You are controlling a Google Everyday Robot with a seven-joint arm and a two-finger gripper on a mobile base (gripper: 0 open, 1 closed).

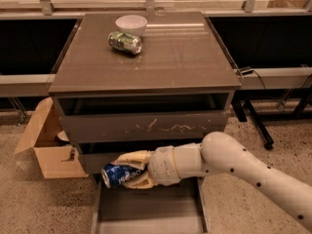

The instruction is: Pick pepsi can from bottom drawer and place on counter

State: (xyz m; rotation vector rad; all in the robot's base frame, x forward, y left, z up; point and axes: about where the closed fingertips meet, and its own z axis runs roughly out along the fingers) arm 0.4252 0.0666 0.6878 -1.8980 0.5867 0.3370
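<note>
The pepsi can (115,174) is blue with white lettering and lies on its side in my gripper (130,169), whose cream fingers are shut around it above and below. I hold it above the open bottom drawer (146,211), whose flat grey floor shows below the can. My white arm (234,167) reaches in from the lower right. The counter (180,57) is the wide glossy grey-brown top of the cabinet, well above the can.
A green and silver can (125,42) lies on its side on the counter's back left, beside a white bowl (131,24). An open cardboard box (46,145) stands on the floor left of the cabinet. Two scratched drawer fronts (146,126) sit above the bottom drawer.
</note>
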